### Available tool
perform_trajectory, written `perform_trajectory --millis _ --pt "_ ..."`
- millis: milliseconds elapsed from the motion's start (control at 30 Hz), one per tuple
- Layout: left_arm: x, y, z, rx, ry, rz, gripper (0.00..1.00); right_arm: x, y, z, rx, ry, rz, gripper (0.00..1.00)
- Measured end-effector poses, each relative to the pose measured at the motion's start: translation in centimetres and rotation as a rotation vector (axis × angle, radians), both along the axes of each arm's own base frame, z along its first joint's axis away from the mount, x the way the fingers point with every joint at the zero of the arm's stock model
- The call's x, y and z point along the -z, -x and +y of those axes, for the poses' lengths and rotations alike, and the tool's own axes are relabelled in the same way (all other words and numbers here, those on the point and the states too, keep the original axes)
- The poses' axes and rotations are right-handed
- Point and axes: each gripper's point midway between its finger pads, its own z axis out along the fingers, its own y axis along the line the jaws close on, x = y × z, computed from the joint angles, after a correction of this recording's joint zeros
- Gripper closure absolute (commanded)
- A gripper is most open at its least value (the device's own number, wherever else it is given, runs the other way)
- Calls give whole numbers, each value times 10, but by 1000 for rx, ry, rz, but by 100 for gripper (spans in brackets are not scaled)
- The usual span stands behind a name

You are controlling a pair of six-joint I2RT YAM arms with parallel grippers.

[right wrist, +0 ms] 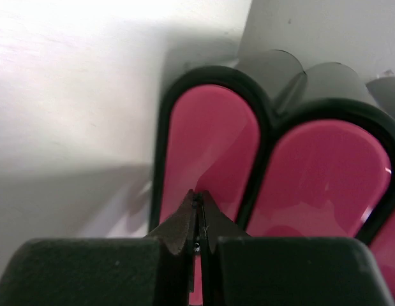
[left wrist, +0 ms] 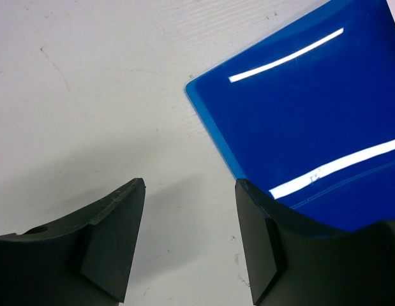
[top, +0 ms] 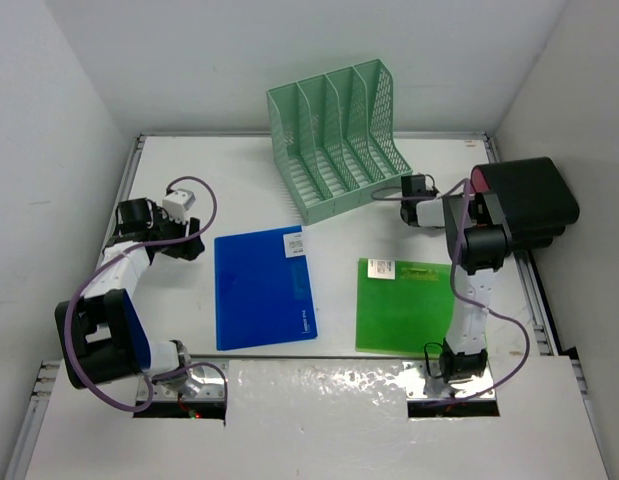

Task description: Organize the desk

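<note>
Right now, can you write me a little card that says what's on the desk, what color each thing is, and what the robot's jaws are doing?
desk: white, metal rails along its edges
file rack: mint green, far middle, slots look empty
blue folder: lying flat, left of centre
green folder: lying flat, right of centre
black-and-pink thing: at the right edge
left jaws: open, holding nothing, at the blue folder's far left corner
right jaws: shut, close to the pink fronts
</note>
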Motion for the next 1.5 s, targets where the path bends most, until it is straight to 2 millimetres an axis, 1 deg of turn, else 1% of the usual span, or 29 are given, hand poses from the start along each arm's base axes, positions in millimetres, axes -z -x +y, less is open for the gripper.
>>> perform_trajectory --millis 33,67,133,167,200,233,300,333,400,467,533,600,633,667,733,767,833,900,967,1033,1100,1133,1200,1267,1300,1333,1367,1400,1500 --pt "0 0 0 0 0 1 42 -2 1 -1 1 -5 -7 100" --pt "0 1 0 2 0 3 41 -5 2 -1 1 -13 -23 97" --pt "1 2 -2 9 0 10 37 -19 4 0 10 -28 -70 84" --pt "2 3 -3 11 -2 15 25 -28 3 3 9 -42 -108 82" --pt "2 3 -5 17 -8 21 23 -40 1 6 2 -54 -149 78" --pt "2 3 -6 23 -12 24 23 -53 0 9 1 -63 -189 69" --pt "1 2 -11 36 -29 32 21 -81 -5 19 -13 -90 -285 62" --pt "0 1 -13 43 -38 32 21 -96 -7 25 -27 -106 -332 54" --pt "-4 -3 -18 61 -60 28 20 -125 -10 44 -70 -141 -417 43" --pt "-8 -6 -24 79 -84 24 20 -144 -12 70 -125 -183 -469 38" --pt "-11 -9 -31 101 -109 20 20 -154 -13 108 -208 -268 -492 33" --pt "-13 -9 -39 124 -124 23 20 -156 -11 147 -299 -409 -494 32" --pt "-15 -9 -43 135 -126 25 20 -154 -7 172 -351 -531 -498 33" --pt "-16 -8 -46 146 -125 29 20 -152 0 191 -390 -648 -511 34" --pt "-19 -8 -49 154 -125 33 20 -145 27 219 -446 -854 -516 34" --pt "-20 -7 -48 154 -126 37 20 -140 44 232 -464 -929 -513 34" --pt "-18 -4 -46 148 -133 54 19 -122 81 262 -518 -1024 -440 34" --pt "-15 0 -43 139 -146 71 19 -95 122 298 -614 -1096 -324 35" --pt "-14 4 -40 128 -162 74 19 -65 168 326 -724 -1151 -189 37" --pt "-13 10 -37 118 -175 78 19 -37 213 335 -817 -1172 -68 37" --pt "-13 17 -34 109 -190 81 19 -16 254 341 -939 -1140 35 38" --pt "-14 20 -33 105 -197 81 19 -11 271 346 -1015 -1111 78 38" --pt "-18 24 -31 98 -208 75 19 -9 296 361 -1187 -1020 121 38" --pt "-24 27 -30 92 -215 60 18 -12 316 382 -1357 -919 135 38" --pt "-28 28 -29 89 -218 49 18 -16 318 390 -1419 -854 107 39" --pt "-32 29 -29 86 -221 38 18 -7 328 398 -1477 -794 148 41" --pt "-37 30 -28 83 -224 22 18 -4 322 401 -1491 -733 142 43" --pt "-41 32 -28 82 -228 4 18 -3 311 400 -1478 -650 105 45" --pt "-53 36 -26 79 -244 -44 17 8 297 402 -1484 -477 88 48"
